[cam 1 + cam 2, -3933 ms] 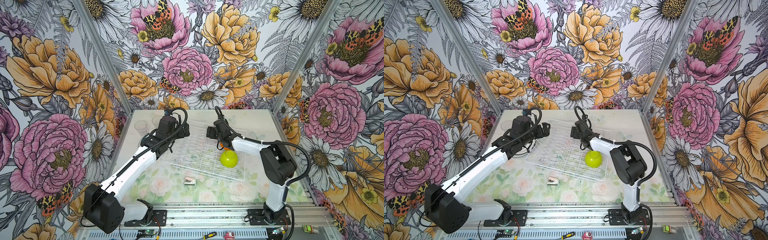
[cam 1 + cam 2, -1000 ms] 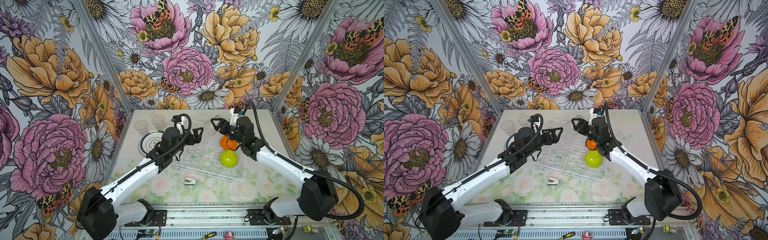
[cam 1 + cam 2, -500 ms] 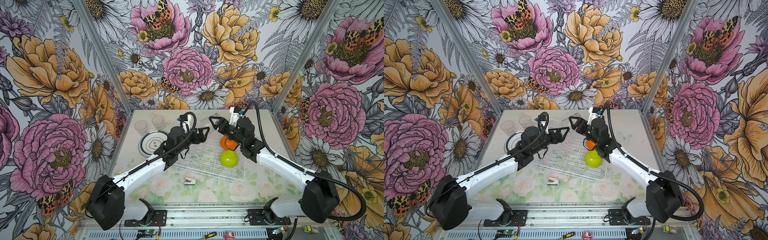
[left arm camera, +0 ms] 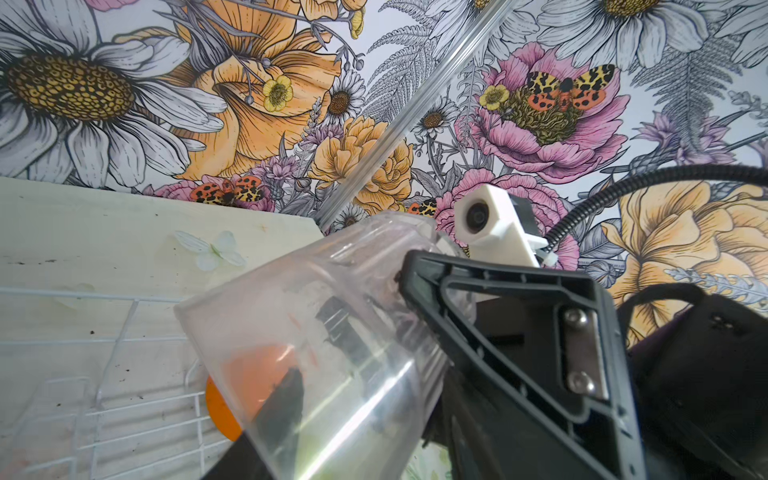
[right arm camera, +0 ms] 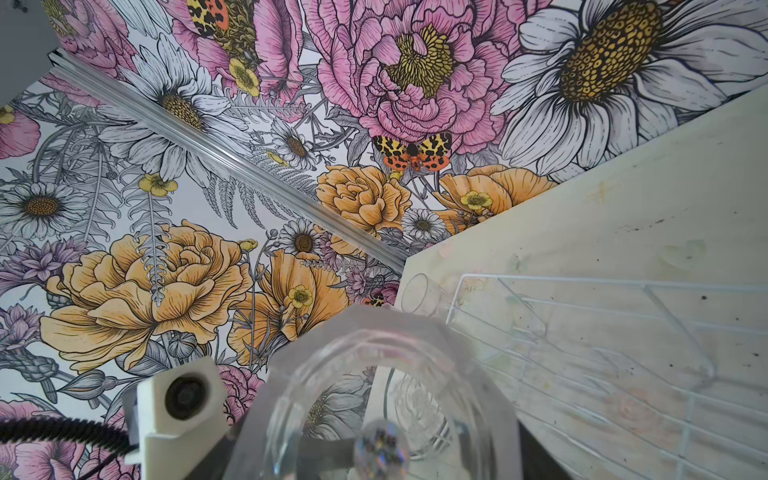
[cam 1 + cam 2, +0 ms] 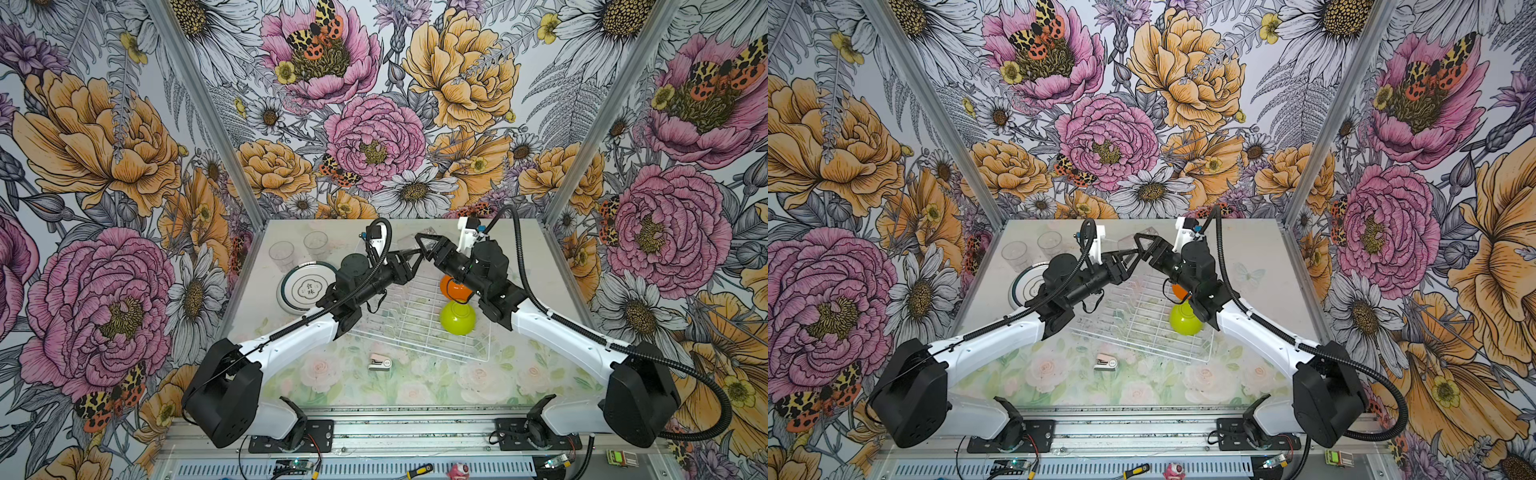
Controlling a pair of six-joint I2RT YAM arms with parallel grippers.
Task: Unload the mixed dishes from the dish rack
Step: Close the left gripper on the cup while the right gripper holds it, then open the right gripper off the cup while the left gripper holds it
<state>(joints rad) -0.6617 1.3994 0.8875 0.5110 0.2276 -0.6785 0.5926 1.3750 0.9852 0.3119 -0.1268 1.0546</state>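
Observation:
Above the back edge of the white wire dish rack (image 6: pixel 415 320) (image 6: pixel 1142 328), my two grippers meet tip to tip. My right gripper (image 6: pixel 420 243) (image 6: pixel 1138 240) is shut on a clear tumbler (image 6: pixel 415 240) (image 6: pixel 1133 242) (image 4: pixel 332 332) (image 5: pixel 386 395), which lies tilted in the air. My left gripper (image 6: pixel 412 258) (image 6: pixel 1131 253) has its jaws at the tumbler's open end; whether they grip it does not show. An orange bowl (image 6: pixel 451 286) (image 4: pixel 220 411) and a lime-green bowl (image 6: pixel 457 319) (image 6: pixel 1183 321) sit in the rack's right side.
A teal-rimmed plate (image 6: pixel 307 287) lies on the table left of the rack, under my left forearm. Two more clear tumblers (image 6: pixel 281 253) (image 6: pixel 316 242) stand behind it. A small pink-white stapler-like object (image 6: pixel 379 363) lies in front of the rack.
My left gripper has swung right to the tumbler's open end. My right gripper has carried the tumbler a little left.

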